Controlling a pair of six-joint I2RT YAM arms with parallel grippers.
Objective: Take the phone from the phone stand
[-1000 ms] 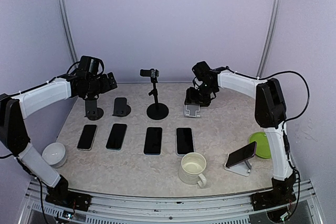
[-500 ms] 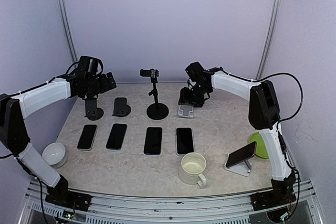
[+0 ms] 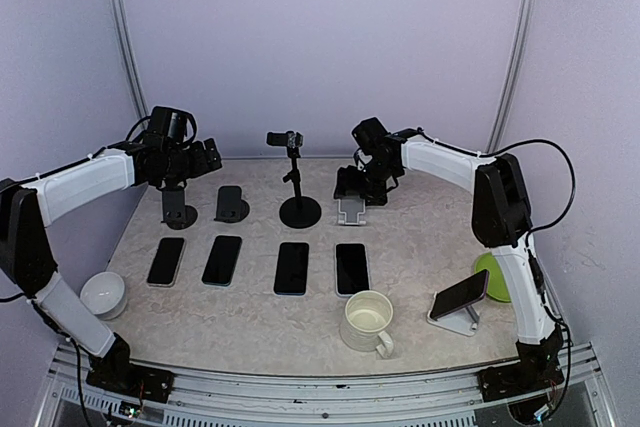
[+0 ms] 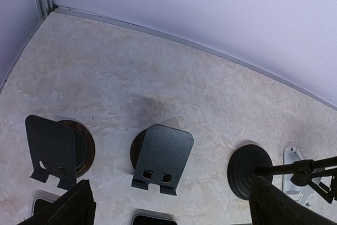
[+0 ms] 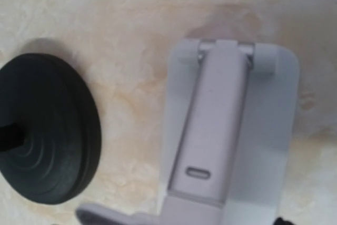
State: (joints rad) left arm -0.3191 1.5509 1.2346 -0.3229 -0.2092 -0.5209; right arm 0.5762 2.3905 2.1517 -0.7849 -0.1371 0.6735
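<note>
Phone (image 3: 460,293): propped at a tilt on a white stand (image 3: 452,323), front right, just beside a green dish (image 3: 497,275); well apart from both grippers
Left gripper (image 3: 203,159): back left, raised over two black stands (image 4: 160,159); fingers (image 4: 73,209) spread wide, nothing between them
Right gripper (image 3: 356,185): at the back, low over a second white stand (image 3: 351,210); fingers spread wide, nothing seen held
Flat phones (image 3: 292,268): four in a row, mid-table
Mug (image 3: 368,322): front, left of the phone
</note>
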